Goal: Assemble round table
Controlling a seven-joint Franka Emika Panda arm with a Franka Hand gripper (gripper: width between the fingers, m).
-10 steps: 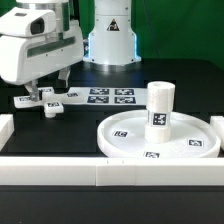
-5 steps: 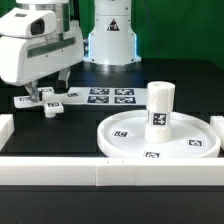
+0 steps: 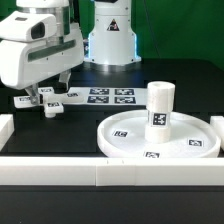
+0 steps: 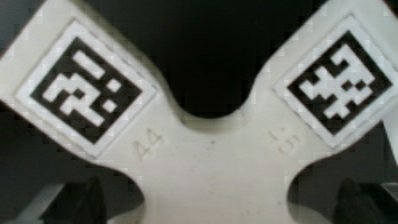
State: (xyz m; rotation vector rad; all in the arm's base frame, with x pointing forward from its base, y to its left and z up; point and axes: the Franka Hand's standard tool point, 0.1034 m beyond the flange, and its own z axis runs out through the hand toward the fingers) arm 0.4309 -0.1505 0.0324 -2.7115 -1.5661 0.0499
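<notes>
The cross-shaped piece (image 3: pixel 50 104) lies flat on the black table at the exterior view's left; it fills the wrist view (image 4: pixel 210 140), showing two tagged arms. My gripper (image 3: pixel 43 97) is down over it, with dark fingers on either side of its narrow middle (image 4: pixel 214 205) and a gap at each side, so it is open. The large rimmed round disc (image 3: pixel 120 142) lies at the exterior view's right. The short thick cylinder (image 3: pixel 160 108) stands upright on its centre.
The marker board (image 3: pixel 110 97) lies flat just right of the cross-shaped piece. Long white border rails run along the front (image 3: pixel 100 176) and the left side (image 3: pixel 6 128). The arm's white base (image 3: pixel 110 35) stands at the back.
The gripper body has shifted down very slightly over the cross-shaped piece. The piece, disc and cylinder have not moved.
</notes>
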